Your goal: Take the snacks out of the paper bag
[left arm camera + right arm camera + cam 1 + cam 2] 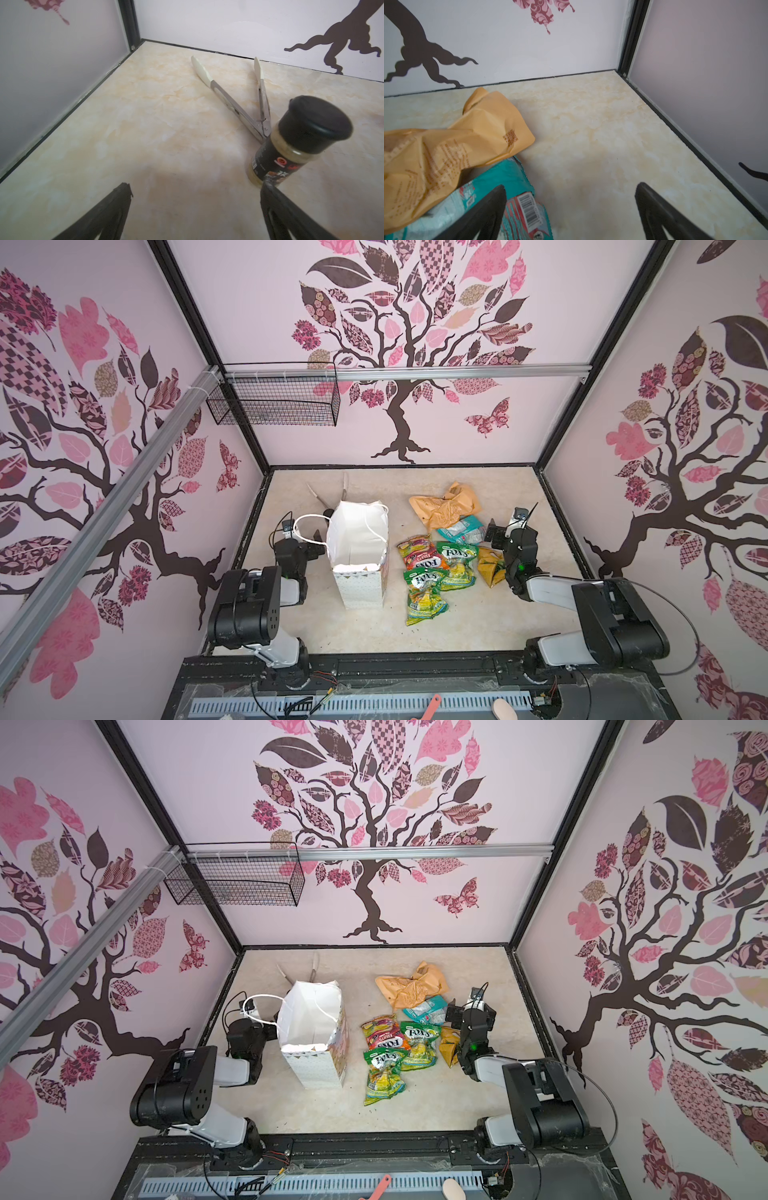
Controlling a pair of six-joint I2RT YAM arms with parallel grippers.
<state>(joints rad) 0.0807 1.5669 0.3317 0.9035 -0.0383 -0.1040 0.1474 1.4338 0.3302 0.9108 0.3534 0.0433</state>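
The white paper bag [359, 556] [311, 1040] stands upright and open at centre left; its white inside and dotted front wall show from above. To its right the snacks lie on the table: a tan-orange packet [444, 504] [452, 145], a teal one [461, 529] [500, 176], a red FOX'S bag [417, 556], two green FOX'S bags [457, 566] and a small yellow-orange packet [490, 568]. My left gripper [195, 184] [313, 539] is open and empty beside the bag's left wall. My right gripper [571, 186] [494, 533] is open and empty, at the teal packet's edge.
A dark-lidded jar [291, 145] stands by my left gripper's finger, with metal tongs [232, 104] [328, 493] behind it near the back wall. One bag cord handle [303, 531] loops over my left wrist. A wire basket [278, 400] hangs on the back rail.
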